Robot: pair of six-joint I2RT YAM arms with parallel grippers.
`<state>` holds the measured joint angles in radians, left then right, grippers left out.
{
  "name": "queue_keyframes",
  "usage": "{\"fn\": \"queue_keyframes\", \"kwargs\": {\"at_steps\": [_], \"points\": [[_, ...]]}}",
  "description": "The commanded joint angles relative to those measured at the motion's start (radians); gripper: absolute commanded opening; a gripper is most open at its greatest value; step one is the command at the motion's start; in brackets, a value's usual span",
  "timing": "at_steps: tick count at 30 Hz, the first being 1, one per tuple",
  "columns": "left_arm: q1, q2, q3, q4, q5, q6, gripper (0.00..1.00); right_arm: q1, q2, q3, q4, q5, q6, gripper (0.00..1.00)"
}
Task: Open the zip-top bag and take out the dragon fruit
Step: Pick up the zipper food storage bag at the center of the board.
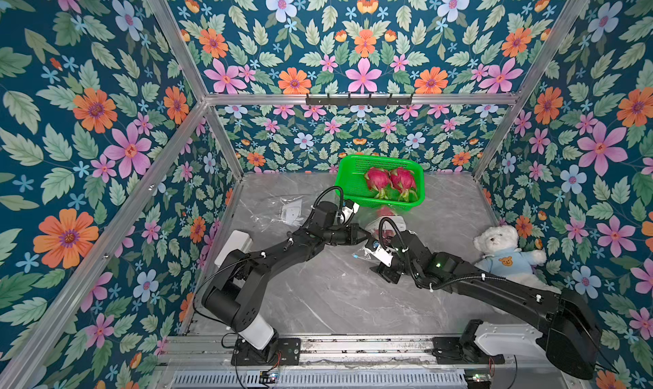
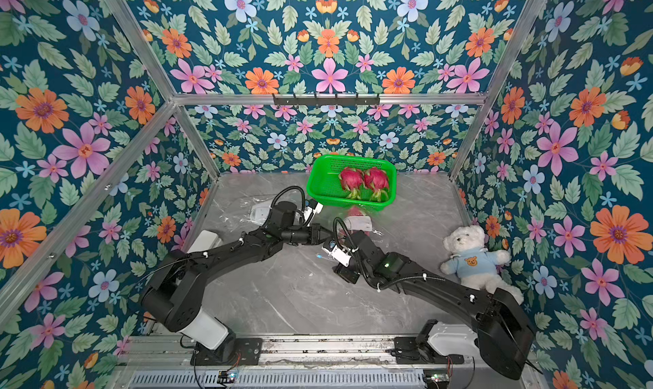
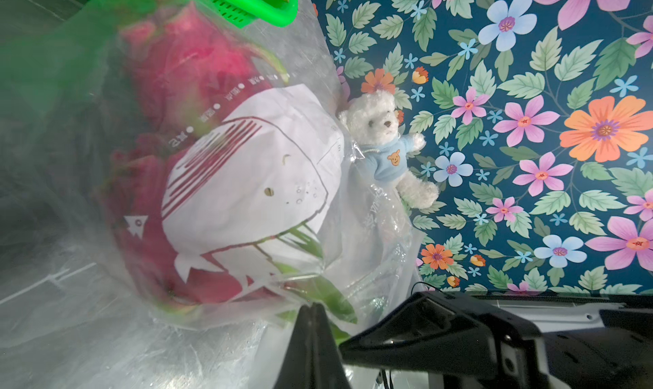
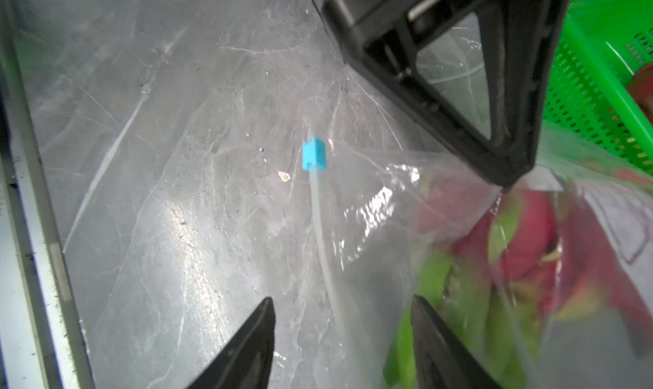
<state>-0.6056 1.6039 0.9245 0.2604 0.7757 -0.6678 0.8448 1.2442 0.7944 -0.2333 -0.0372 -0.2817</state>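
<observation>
Dragon fruit [image 3: 141,242] in zip-top bag [image 3: 371,249], green tips toward left gripper [image 3: 312,309] — pinching bag.

Your left arm [image 1: 282,247] stretches forward from its base and bends inward toward the middle, wrist about level. Your left gripper [image 1: 365,236] is clamped tight, fingers pressed flat together. Your right arm [image 1: 501,286] reaches in low from the other side, wrist tipped down. Your right gripper [image 4: 341,302] has its fingers spread apart, close beside the left one's tip.
</observation>
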Motion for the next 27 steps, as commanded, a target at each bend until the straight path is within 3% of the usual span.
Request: {"fn": "queue_keyframes", "kwargs": {"at_steps": [1,4,10,14,16,19,21,23,27], "points": [[0.003,-0.002,0.000,0.056,0.022,-0.012,0.04,0.007,0.019,-0.002,0.049,0.075,-0.012,0.63],[0.003,-0.009,-0.002,0.062,0.022,-0.017,0.04,0.008,0.044,0.002,0.067,0.129,-0.018,0.58],[0.005,-0.023,-0.028,0.089,0.015,-0.035,0.03,0.008,0.070,0.020,0.085,0.140,-0.022,0.01],[0.005,-0.026,-0.037,0.100,0.007,-0.037,0.04,0.008,0.038,0.026,0.068,0.089,0.002,0.00],[0.014,-0.027,-0.034,0.101,-0.002,-0.025,0.08,0.007,0.004,0.026,0.058,0.049,0.022,0.00],[0.057,-0.046,-0.019,0.075,-0.054,0.042,0.47,0.004,-0.072,0.015,0.061,0.004,0.055,0.00],[0.099,-0.071,-0.014,0.066,-0.106,0.102,0.64,-0.011,-0.125,0.008,0.068,-0.035,0.083,0.00],[0.146,-0.104,-0.014,0.077,-0.151,0.150,0.72,-0.052,-0.177,0.006,0.077,-0.100,0.130,0.00],[0.210,-0.161,-0.026,0.154,-0.136,0.226,0.73,-0.131,-0.266,-0.010,0.133,-0.180,0.206,0.00]]}}
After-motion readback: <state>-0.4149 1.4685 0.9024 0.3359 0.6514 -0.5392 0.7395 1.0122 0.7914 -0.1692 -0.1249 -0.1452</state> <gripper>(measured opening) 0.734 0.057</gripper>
